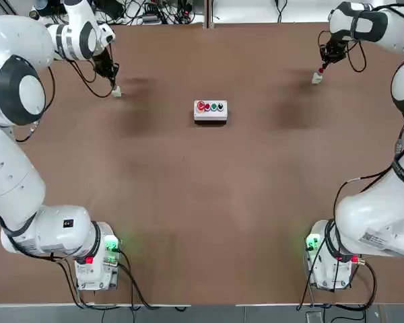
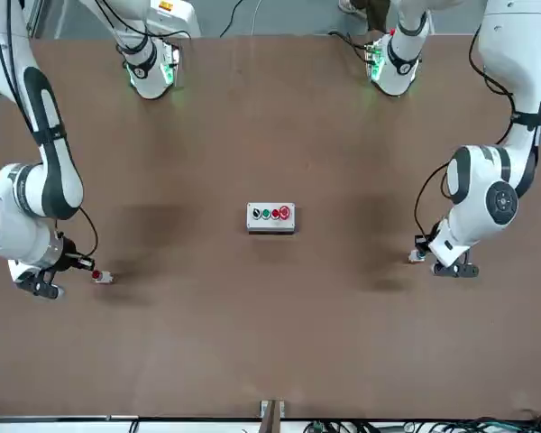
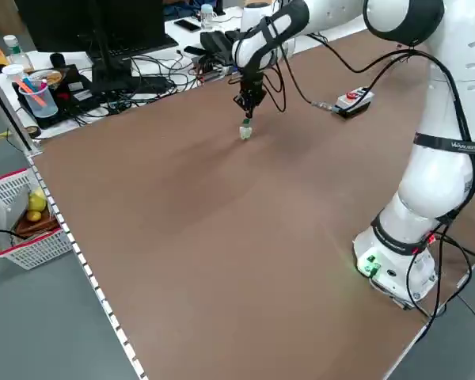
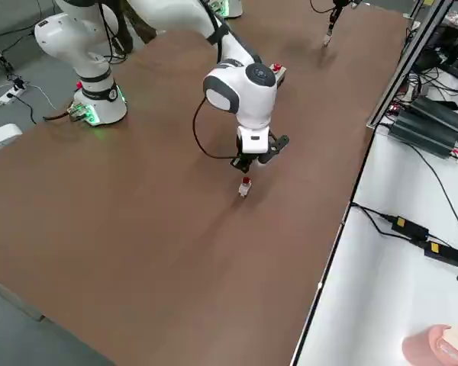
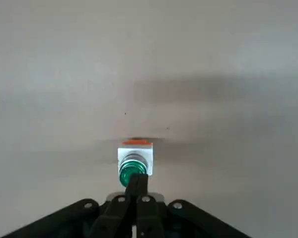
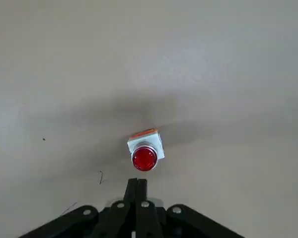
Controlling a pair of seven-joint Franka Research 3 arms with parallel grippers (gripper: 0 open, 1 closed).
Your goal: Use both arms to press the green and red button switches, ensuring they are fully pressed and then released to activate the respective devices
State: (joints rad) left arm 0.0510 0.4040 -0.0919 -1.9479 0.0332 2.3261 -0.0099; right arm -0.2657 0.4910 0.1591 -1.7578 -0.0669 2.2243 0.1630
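Top view puts the left gripper (image 1: 113, 83) at the far left of the surface (image 1: 209, 202), its jaws pressed together with nothing between them. Right at their tips sits the green button switch (image 1: 117, 91), and in the left wrist view we see those tips overlapping the near edge of its round green cap (image 5: 131, 170); whether they touch it or hang just above, we cannot tell. Moving right, the white control box (image 1: 210, 112) with its row of red and green buttons lies well apart from both arms, and we take it to be no part of this job. Farther right, near the far right of the surface, the right gripper (image 1: 323, 66) has its jaws closed against each other too, holding nothing. The red button switch (image 1: 316, 79) stands just beyond them, and the right wrist view shows its red cap (image 6: 144, 158) uncovered, a little ahead of the tips. We judge both arms to be lined up or nearly so; we see no clear press on either cap, so pushing each fully down and letting go seems left to do.
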